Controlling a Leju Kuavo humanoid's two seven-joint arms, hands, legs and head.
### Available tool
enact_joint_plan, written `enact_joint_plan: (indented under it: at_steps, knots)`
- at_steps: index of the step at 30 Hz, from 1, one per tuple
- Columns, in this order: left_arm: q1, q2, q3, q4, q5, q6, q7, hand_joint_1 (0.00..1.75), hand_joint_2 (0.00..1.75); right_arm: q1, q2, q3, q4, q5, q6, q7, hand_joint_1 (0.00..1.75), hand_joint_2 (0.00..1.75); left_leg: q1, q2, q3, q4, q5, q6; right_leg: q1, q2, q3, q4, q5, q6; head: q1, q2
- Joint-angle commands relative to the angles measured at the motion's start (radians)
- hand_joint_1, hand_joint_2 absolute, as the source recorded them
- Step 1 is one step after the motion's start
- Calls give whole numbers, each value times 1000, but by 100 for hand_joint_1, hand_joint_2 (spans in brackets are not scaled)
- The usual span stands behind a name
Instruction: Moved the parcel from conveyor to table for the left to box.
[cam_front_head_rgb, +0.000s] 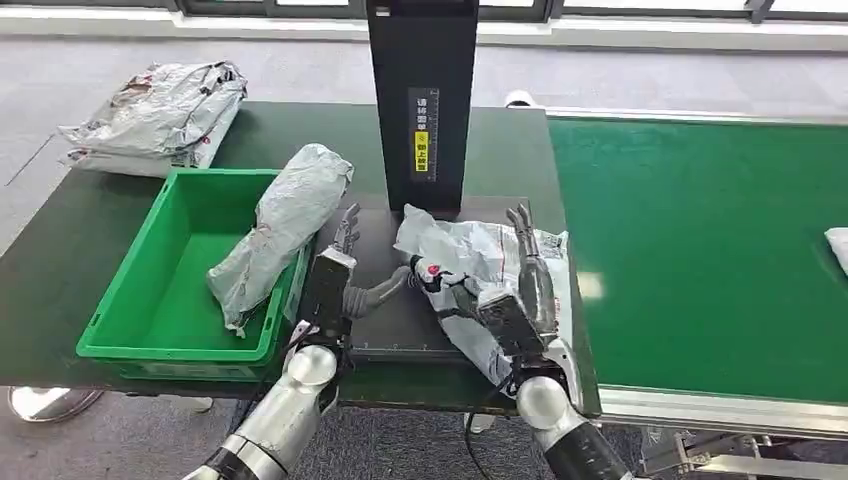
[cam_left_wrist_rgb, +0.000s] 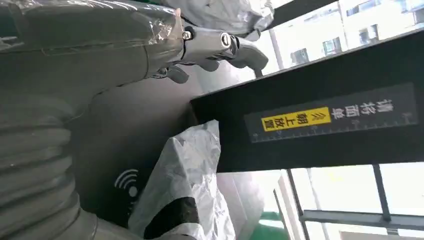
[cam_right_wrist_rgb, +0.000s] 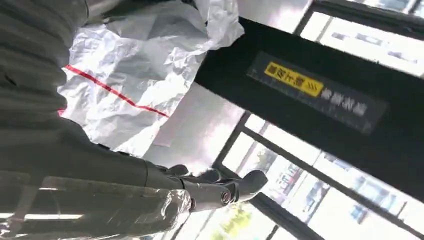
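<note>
nearest, right hand (cam_front_head_rgb: 524, 290) resting open on crinkled white plastic parcel (cam_front_head_rgb: 470, 262) lying on flat black scale plate (cam_front_head_rgb: 385, 300). just left, left hand (cam_front_head_rgb: 335, 270) spread, holding nothing. beyond, rigid green box (cam_front_head_rgb: 150, 320) holding lumpy grey bag (cam_front_head_rgb: 285, 225); tall black post (cam_front_head_rgb: 422, 100) farthest.

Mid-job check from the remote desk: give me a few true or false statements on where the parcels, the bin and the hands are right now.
1. The parcel under the right hand lies on the dark pad in front of the black upright scanner. True.
2. The green bin is empty. False: a grey wrapped parcel leans in it, its top over the rim.
3. The left hand is gripping the parcel. False: it sits beside it, holding nothing.
4. More grey parcels lie on the table's far left corner. True.
5. The green conveyor is on the robot's left. False: it is on its right.
</note>
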Motion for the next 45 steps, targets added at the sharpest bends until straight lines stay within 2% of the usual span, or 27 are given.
enact_joint_plan:
  at_steps: [1, 3, 8, 25, 27, 30, 33, 34, 38, 45]
  knots:
    - [-32, 28, -78, 37, -48, -14, 9, 0, 175, 49, 62, -233, -57, -219, 120, -83, 0, 175, 0, 1, 2, -1, 0, 0, 1, -4, 2, -1, -1, -1, 0, 0]
    - [-50, 56, -159, 94, -165, -35, 32, 0, 175, 54, 62, -260, -84, -264, 152, -81, 0, 175, 0, 0, 1, -1, 0, 0, 1, -4, 2, -1, -1, -1, 0, 0]
    - [-81, 60, -267, 201, -370, -57, 50, 0, 175, 54, 60, -305, -101, -346, 244, -33, 0, 175, -1, -1, 2, -1, 0, 0, 0, -4, 3, -1, -1, -1, 0, 0]
    - [-88, 62, -279, 209, -395, -56, 53, 0, 175, 55, 63, -308, -96, -355, 253, -30, 0, 175, 0, 2, 2, -1, 0, 0, 1, -2, 2, -1, 0, -1, 0, 0]
    - [-98, 65, -310, 232, -471, -42, 61, 0, 175, 49, 62, -321, -75, -440, 363, 25, 0, 175, 0, 3, 2, -1, 0, 0, 1, -2, 2, -1, 0, -1, 0, 0]
    - [-103, 59, -323, 262, -557, -22, 50, 0, 175, 45, 62, -358, -38, -487, 441, 19, 0, 175, 0, 2, 3, -2, 0, 0, 1, -3, 3, -2, 0, -1, 0, 0]
    - [-104, 74, -367, 293, -639, -63, 54, 0, 175, 61, 62, -380, -41, -478, 440, -2, 0, 175, 0, 2, 4, -3, 0, 0, 1, -4, 5, -3, 0, -2, 0, 0]
    - [-115, 81, -415, 326, -715, -89, 77, 0, 175, 61, 57, -375, -50, -428, 415, -26, 0, 175, 0, 2, 4, -2, 0, 0, 1, -3, 4, -2, 0, -1, 0, 0]
    - [-152, 78, -503, 458, -854, -226, 97, 0, 175, 49, 42, -373, -40, -404, 429, -26, 0, 175, 0, 2, 4, -2, 0, 0, 1, -3, 4, -2, 0, -1, 0, 0]
    - [-159, 79, -504, 478, -863, -231, 97, 0, 175, 55, 39, -372, -39, -405, 433, -30, 0, 175, 0, 1, 3, -1, 0, 0, 1, -2, 3, -1, 0, -1, 0, 0]
